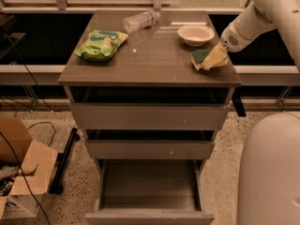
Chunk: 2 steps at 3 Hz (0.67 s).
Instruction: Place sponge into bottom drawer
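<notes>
The sponge [206, 59], yellow with a green layer, is tilted at the right edge of the cabinet top. My gripper [216, 55] reaches in from the right on a white arm and is shut on the sponge, just above the surface. The bottom drawer [150, 184] is pulled out at floor level, and its wide tray is bare. It lies well below and to the left of the gripper.
On the cabinet top are a green snack bag [101, 43], a plastic bottle [140, 20] lying on its side and a white bowl [196, 34]. The two upper drawers are slightly open. A cardboard box [18, 168] stands at the left. My white base [272, 172] is at the right.
</notes>
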{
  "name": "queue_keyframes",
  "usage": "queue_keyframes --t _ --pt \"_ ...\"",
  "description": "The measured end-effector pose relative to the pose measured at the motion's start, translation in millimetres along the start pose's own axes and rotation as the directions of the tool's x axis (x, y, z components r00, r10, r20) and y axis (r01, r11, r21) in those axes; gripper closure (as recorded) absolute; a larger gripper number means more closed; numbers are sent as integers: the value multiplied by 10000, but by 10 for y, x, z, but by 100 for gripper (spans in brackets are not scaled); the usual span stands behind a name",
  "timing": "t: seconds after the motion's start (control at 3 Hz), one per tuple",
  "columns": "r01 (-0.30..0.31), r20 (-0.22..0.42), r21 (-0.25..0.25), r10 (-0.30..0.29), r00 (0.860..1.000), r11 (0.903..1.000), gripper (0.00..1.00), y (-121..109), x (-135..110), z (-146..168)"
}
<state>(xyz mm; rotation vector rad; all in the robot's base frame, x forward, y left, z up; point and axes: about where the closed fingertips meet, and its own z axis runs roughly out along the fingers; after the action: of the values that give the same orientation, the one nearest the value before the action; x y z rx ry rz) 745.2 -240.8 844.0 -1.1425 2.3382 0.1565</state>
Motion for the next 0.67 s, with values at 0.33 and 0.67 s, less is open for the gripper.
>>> queue_keyframes --t 0.33,0.67 --pt "692 458 -447 -672 9967 9966 99 291 -213 -154" --pt "1402 879 -964 -1319 9874 9854 100 612 -363 -207"
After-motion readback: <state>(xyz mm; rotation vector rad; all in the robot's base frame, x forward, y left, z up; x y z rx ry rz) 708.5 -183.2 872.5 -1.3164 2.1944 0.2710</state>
